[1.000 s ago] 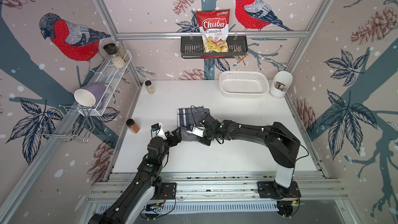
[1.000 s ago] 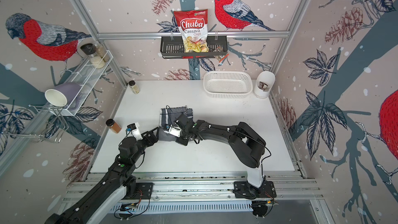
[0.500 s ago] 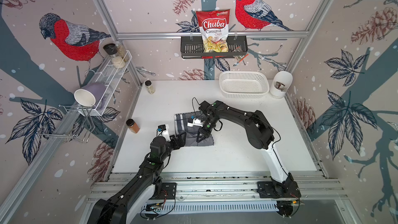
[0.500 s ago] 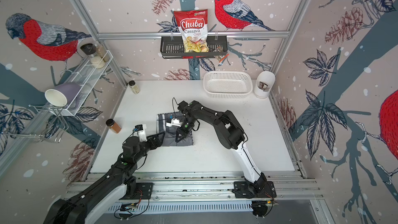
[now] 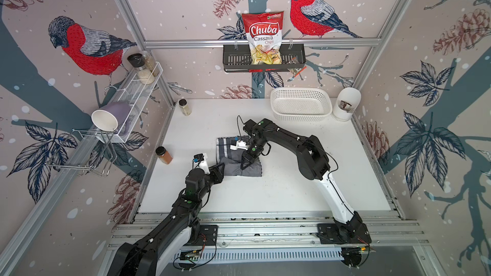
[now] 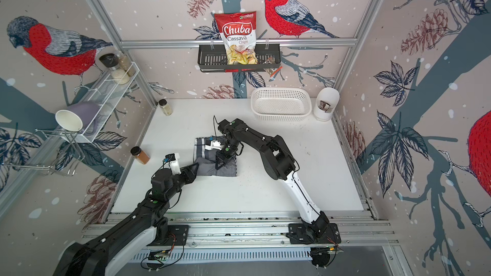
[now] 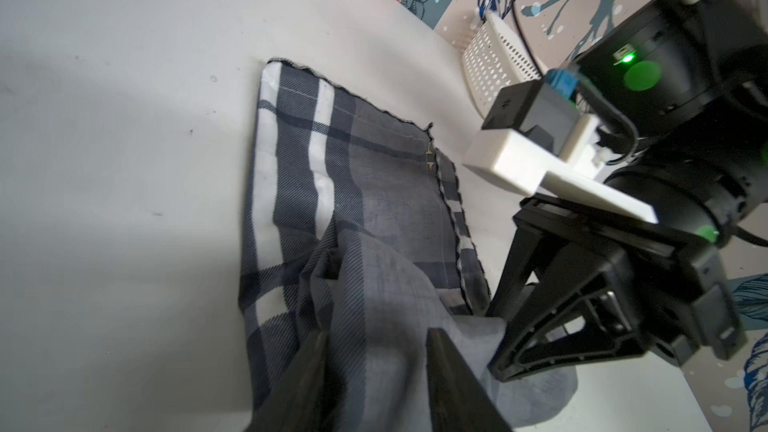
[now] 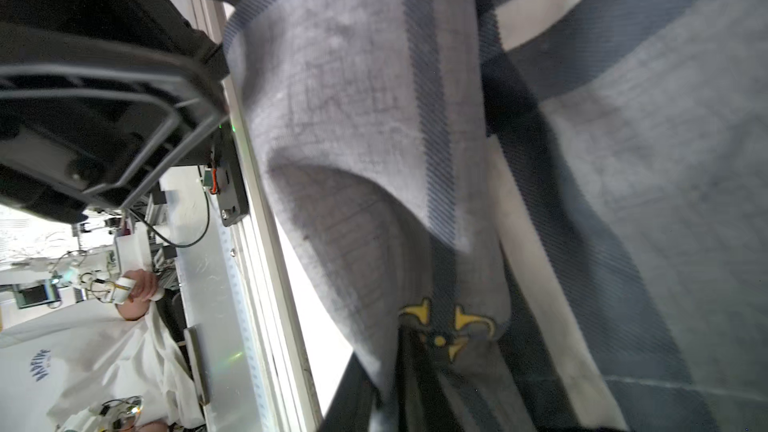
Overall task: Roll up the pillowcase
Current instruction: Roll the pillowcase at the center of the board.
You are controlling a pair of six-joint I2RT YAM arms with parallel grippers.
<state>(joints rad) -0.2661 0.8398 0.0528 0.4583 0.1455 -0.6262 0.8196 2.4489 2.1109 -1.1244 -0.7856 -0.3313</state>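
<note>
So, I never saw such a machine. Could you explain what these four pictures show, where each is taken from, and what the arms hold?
The machine is two robot arms, each with a two-fingered gripper. Two pictures look down from overhead; two come from cameras on the wrists. On the white table lie a half-folded plaid pillowcase, a white basket and a spice jar. The left gripper has cloth between its fingers; the right gripper also has the fold's cloth between its fingers. Whether either grips firmly is unclear.

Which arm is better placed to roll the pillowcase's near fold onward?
Neither clearly. The left gripper straddles the raised fold of the pillowcase at its end; the right gripper also has the fold's cloth between its fingers.
</note>
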